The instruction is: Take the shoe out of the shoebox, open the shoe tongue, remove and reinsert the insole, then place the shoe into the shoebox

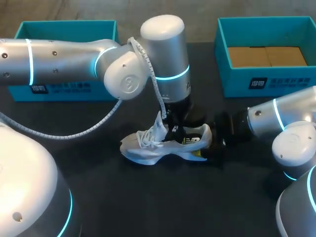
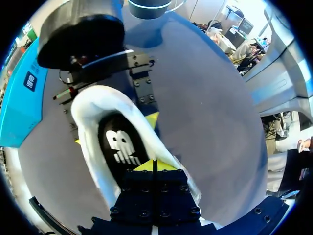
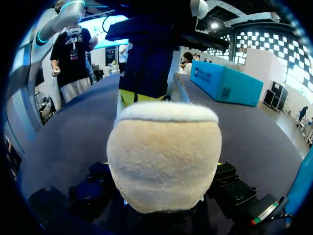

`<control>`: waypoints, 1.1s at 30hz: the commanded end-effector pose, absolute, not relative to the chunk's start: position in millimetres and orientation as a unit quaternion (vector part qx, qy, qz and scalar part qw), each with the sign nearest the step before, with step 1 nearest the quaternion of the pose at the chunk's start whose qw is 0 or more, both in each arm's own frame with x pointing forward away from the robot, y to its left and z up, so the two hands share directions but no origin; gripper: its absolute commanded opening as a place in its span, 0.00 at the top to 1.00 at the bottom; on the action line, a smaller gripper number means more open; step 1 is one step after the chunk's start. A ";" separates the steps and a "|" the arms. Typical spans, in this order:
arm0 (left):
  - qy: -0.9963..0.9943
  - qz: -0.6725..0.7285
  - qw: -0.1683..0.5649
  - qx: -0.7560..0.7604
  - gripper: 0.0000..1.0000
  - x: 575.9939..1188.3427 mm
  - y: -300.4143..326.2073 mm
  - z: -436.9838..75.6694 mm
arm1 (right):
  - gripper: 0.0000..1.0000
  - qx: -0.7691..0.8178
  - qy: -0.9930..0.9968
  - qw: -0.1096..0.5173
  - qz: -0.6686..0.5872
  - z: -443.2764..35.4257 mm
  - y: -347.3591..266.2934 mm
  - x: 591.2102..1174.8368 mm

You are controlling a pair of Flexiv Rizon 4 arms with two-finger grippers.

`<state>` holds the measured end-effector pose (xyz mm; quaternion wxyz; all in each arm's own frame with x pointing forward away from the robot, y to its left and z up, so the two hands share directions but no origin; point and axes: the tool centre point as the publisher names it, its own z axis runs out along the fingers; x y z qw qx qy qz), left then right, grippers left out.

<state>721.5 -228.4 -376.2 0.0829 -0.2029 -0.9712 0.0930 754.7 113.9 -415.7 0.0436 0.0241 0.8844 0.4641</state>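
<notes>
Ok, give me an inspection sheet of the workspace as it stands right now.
surface: dark table, shoe at its middle.
job's things: white shoe upright on its sole, outside the boxes, black insole inside it; left teal box behind the left arm; right teal box holds brown cardboard.
clutter: nothing seen.
grippers: left gripper fingertips together in the shoe's opening; right gripper clamps the heel from both sides.
cables: white coiled cable hangs from the left arm toward the table.
surroundings: a large hall, people near the table.

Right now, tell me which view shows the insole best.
Left wrist view: it looks straight down into the shoe, onto the black insole. The head view shows the shoe side-on, insole only partly visible; the right wrist view shows only its heel.
</notes>
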 end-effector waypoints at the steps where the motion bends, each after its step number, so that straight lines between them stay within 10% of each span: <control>1: -0.970 0.094 0.094 -0.204 1.00 720.3 -222.5 -382.3 | 1.00 0.024 0.885 0.044 0.463 -420.0 115.8 755.2; 7: -0.969 0.090 0.102 -0.205 1.00 719.3 -220.8 -391.7 | 1.00 0.024 0.885 0.044 0.463 -420.0 115.8 755.2; 19: -0.969 0.071 0.098 -0.216 0.59 724.2 -224.0 -401.8 | 1.00 0.024 0.885 0.044 0.463 -420.0 115.8 755.2; 33: -0.974 0.061 0.015 -0.219 0.64 735.4 -218.2 -431.4 | 1.00 0.024 0.885 0.044 0.463 -420.0 115.8 755.2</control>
